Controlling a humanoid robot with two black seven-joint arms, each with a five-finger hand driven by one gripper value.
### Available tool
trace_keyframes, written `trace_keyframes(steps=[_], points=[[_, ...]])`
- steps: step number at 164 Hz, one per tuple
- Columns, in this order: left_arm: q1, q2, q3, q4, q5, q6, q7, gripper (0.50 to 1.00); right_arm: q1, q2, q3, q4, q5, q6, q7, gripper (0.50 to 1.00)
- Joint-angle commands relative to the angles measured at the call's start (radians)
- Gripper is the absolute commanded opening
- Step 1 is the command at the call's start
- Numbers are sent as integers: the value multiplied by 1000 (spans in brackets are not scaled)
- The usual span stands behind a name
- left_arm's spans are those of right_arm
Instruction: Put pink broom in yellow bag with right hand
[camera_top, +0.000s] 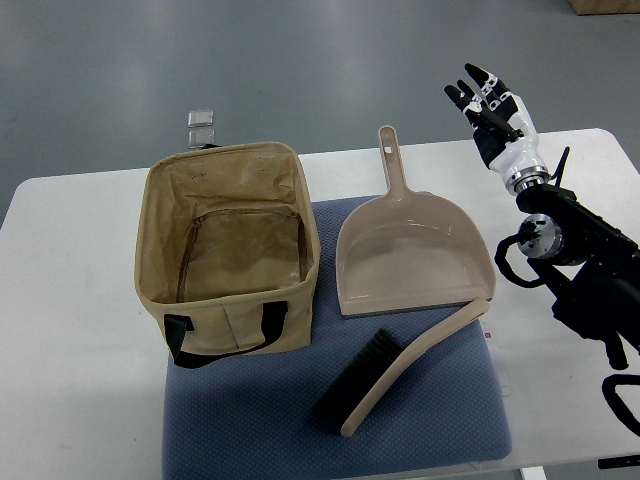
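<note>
The pink broom (400, 372) lies diagonally on the blue mat, its black bristles (352, 385) toward the lower left and its handle tip toward the upper right. The yellow bag (230, 255) stands open on the table's left half, empty inside. My right hand (490, 100) is raised at the upper right, well above and right of the broom, fingers spread and holding nothing. Its arm (580, 260) runs in from the right edge.
A pink dustpan (410, 250) lies on the blue mat (330, 420) between the bag and my right arm, handle pointing away. Two small clear squares (201, 125) sit on the floor beyond the white table (70, 330).
</note>
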Motion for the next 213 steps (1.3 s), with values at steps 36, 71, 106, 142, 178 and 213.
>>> trace_keyframes(steps=[36, 71, 106, 142, 178, 213], points=[[3, 0, 0, -2, 0, 0, -14, 1000, 0, 0, -1, 0, 0, -2, 0, 930], [0, 0, 0, 9, -1, 2, -14, 1000, 0, 0, -4, -7, -1, -2, 0, 930], [2, 0, -1, 3, -1, 0, -14, 1000, 2, 0, -4, -7, 0, -3, 0, 930], [2, 0, -1, 6, -1, 0, -14, 1000, 6, -2, -6, -7, -1, -3, 0, 930], [2, 0, 0, 5, -1, 0, -14, 1000, 9, -11, -7, -7, -1, -8, -2, 930], [0, 0, 0, 5, -1, 2, -14, 1000, 14, -12, -9, -7, 0, -26, -5, 930]])
